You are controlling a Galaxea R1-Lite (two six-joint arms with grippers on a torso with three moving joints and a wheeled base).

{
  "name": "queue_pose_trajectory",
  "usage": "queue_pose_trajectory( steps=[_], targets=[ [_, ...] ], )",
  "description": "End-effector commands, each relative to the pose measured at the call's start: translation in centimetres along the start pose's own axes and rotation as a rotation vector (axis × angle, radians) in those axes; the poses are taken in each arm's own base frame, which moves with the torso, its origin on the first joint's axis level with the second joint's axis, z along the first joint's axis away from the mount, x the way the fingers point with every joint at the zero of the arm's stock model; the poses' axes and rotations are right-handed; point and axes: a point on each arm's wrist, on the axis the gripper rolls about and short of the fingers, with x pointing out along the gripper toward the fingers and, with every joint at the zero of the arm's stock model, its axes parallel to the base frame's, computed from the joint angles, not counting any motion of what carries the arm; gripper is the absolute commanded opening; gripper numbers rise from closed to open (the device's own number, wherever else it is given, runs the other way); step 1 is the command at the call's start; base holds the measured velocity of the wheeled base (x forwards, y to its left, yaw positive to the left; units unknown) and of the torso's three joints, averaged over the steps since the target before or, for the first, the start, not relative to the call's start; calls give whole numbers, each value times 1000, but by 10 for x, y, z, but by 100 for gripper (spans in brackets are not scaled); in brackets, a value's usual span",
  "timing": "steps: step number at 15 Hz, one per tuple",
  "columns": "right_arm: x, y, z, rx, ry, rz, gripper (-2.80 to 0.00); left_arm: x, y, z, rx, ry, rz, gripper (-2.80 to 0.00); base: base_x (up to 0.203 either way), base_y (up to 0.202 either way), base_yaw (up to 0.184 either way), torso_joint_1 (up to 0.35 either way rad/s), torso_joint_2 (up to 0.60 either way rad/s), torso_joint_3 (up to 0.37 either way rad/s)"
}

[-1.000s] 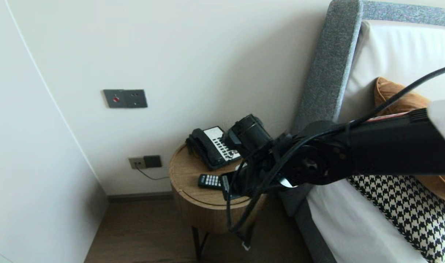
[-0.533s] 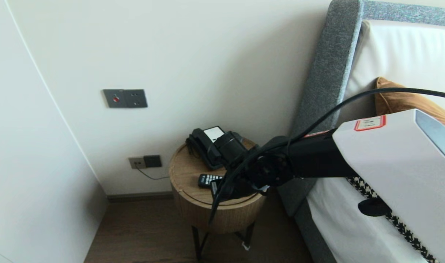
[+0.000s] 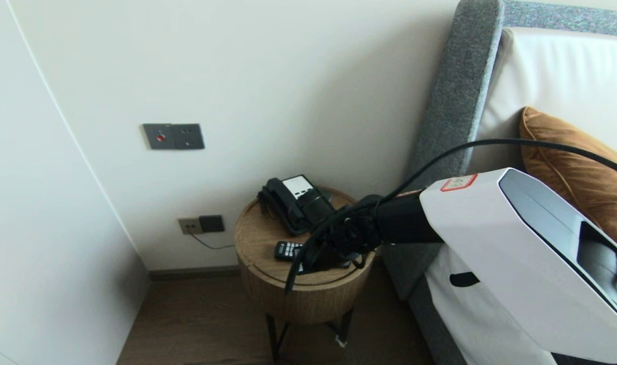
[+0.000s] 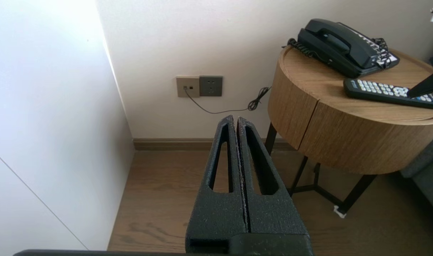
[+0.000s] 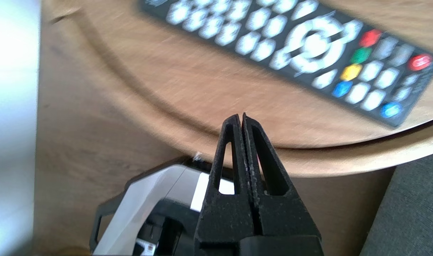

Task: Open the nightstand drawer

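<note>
**A:** Start from the left. What's there?

**B:** The left gripper (image 4: 236, 119) is parked low, away from the work. Its fingers are pressed together with nothing between them, and it is aimed at the floor below the wall socket (image 4: 199, 86). A grey switch plate (image 3: 173, 136) is on the wall at about ten o'clock from the side table (image 3: 257, 238).

**A:** And on the table?

**B:** The telephone (image 3: 284, 202) sits at twelve o'clock on the top, by the wall. The remote (image 3: 286, 250) lies flat nearer the middle, buttons up, toward seven o'clock.

**A:** Where's the working arm?

**B:** The right gripper (image 5: 242, 116) reaches in from the bed side and hovers at about four o'clock from the remote, over the table's front lip. Its jaws are fully closed and empty. In the right wrist view the tips are near the remote but apart from it.

**A:** So which step is this?

**B:** I'd call it the approach to the remote, before any contact. A grasp from here would need the jaws to part first. They would then have to line up across the remote's narrow width and come down level, keeping off the telephone.

**A:** Further right?

**B:** The grey headboard (image 3: 450, 101), and past it an orange cushion (image 3: 577, 162) at three o'clock.
</note>
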Motion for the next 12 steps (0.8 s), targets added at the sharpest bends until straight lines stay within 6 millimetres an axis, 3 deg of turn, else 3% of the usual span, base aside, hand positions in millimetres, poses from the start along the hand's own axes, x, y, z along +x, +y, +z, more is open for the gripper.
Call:
queue_pose_trajectory(
  steps=[1, 12],
  targets=[
    [9, 0, -4, 2, 15, -12, -280, 0, 0, 0, -1, -2, 1, -280, 0, 0, 0, 0, 0, 0],
    [25, 3, -12, 13, 43, -20, -280, 0, 0, 0, -1, -2, 0, -280, 0, 0, 0, 0, 0, 0]
  ],
)
